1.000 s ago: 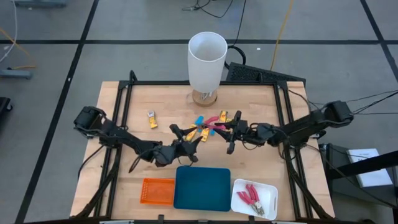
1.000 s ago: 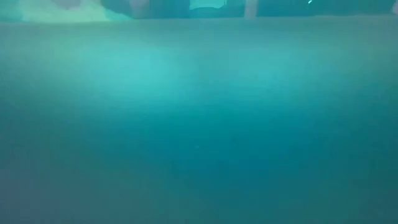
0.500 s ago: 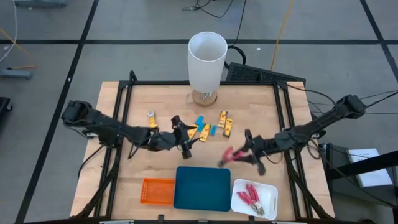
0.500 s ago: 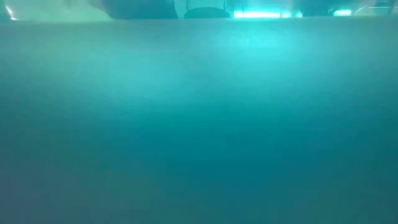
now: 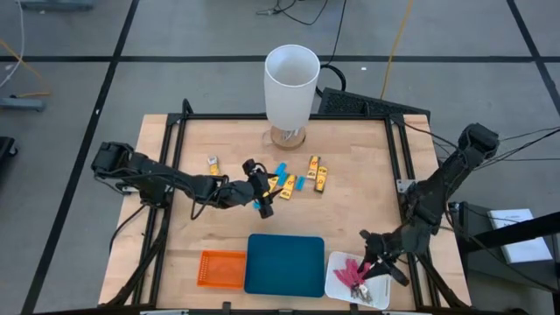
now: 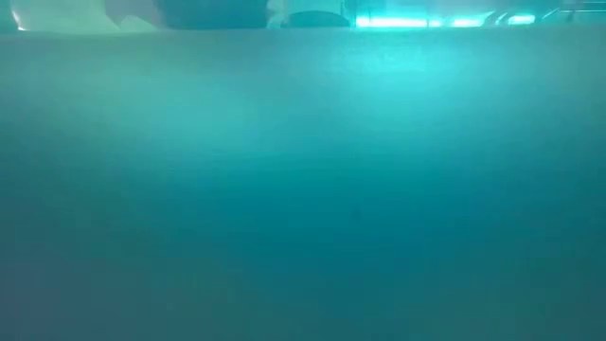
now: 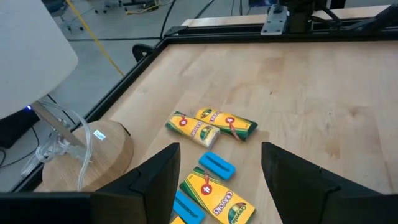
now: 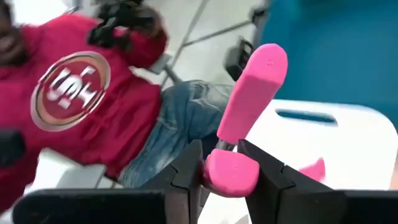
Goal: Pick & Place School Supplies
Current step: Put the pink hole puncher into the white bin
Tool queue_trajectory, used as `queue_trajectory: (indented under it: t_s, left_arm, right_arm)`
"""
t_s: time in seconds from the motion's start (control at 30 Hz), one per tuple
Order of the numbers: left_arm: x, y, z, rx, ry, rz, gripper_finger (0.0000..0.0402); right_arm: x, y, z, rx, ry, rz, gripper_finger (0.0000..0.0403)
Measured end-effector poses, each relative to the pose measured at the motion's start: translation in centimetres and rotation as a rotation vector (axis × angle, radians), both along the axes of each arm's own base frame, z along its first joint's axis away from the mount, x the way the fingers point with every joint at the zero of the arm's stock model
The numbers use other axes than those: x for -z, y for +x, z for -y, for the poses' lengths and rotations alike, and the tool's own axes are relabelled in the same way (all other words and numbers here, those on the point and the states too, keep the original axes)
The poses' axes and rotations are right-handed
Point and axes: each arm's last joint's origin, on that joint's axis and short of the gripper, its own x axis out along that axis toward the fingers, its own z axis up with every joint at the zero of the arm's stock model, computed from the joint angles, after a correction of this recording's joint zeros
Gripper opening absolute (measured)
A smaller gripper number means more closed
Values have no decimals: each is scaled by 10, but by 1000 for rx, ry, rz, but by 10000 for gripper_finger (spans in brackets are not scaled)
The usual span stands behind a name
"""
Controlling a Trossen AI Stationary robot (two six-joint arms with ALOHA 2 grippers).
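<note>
The left gripper is at the middle of the table, its fingers apart and holding nothing, next to the yellow crayon boxes and blue blocks. The right gripper is over the white tray at the near right. Its fingers are clamped on the pink-handled pliers.

— Left arm? Reaching in low from the tabletop's left edge toward the middle, left gripper hovering with fingers standing apart, gripping nothing.

— And the right? Folding back from the right edge toward the front right corner, right gripper tilted closer to level, fingers clamping tight on a pink-handled tool.
</note>
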Motion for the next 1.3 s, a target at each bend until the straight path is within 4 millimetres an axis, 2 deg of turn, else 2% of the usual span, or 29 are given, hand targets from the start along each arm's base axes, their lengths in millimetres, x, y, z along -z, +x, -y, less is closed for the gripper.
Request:
queue_trajectory:
  t_s: [0.27, 0.5, 0.67, 0.77, 1.07, 1.3]
  left_arm:
    - [0, 0, 0, 0, 0, 0, 230]
    - [0, 0, 0, -1, 0, 0, 230]
    - [0, 0, 0, -1, 0, -2, 230]
    - [0, 0, 0, 0, 0, -3, 230]
    - [0, 0, 0, 0, 2, -7, 230]
    - [0, 0, 0, -1, 2, -7, 230]
  right_arm:
    - [11, -2, -10, 41, 38, -102, 79]
    - [18, -4, -8, 26, -41, -128, 76]
    - [25, -9, -7, -43, -61, -239, 76]
    - [26, -9, -6, -24, -41, -279, 79]
    - [25, -7, -6, 29, -34, -252, 98]
    - [27, -6, -2, 90, -101, -210, 112]
